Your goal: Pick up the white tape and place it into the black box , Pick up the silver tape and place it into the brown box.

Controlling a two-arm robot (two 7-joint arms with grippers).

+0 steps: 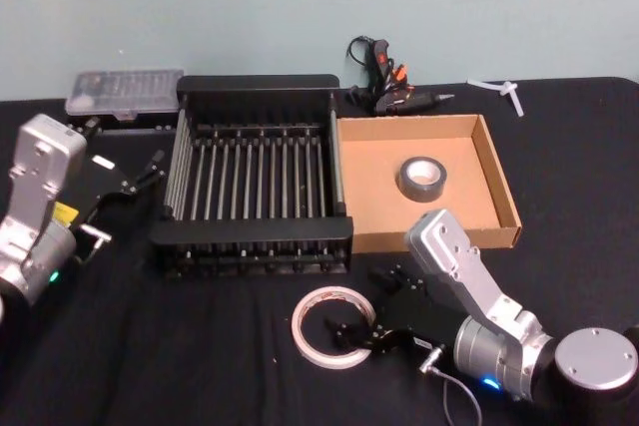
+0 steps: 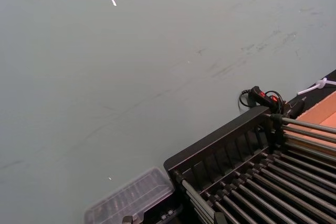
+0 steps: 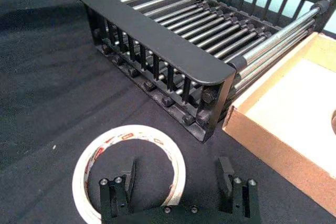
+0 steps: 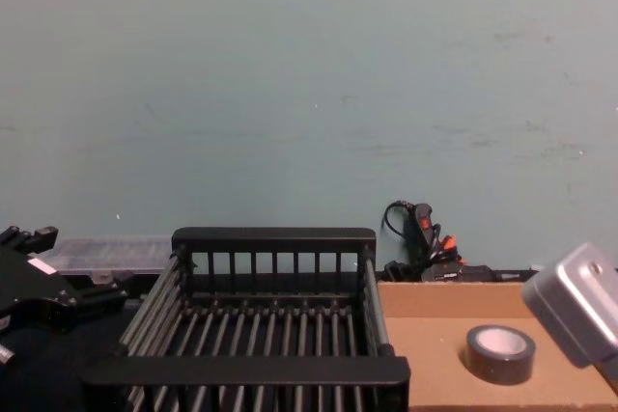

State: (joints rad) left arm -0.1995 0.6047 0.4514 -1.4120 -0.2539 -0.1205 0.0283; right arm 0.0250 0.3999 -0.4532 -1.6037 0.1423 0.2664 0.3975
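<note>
The left gripper [image 1: 150, 172] idles with jaws parted beside the black box [image 1: 250, 246] — for a clean pick, the right gripper [image 1: 361, 318], jaws wide over the white tape [image 1: 332, 326] on the cloth, should drop straight down to straddle the rim — silver tape [image 1: 423, 179] already sits in the brown box [image 1: 499, 182].

Looks like a workshop or lab: black-clothed bench [image 1: 120, 346] against a scuffed pale-green wall [image 4: 309, 94], glue gun [image 1: 384, 82] and bit case [image 1: 122, 90] at far edge.
</note>
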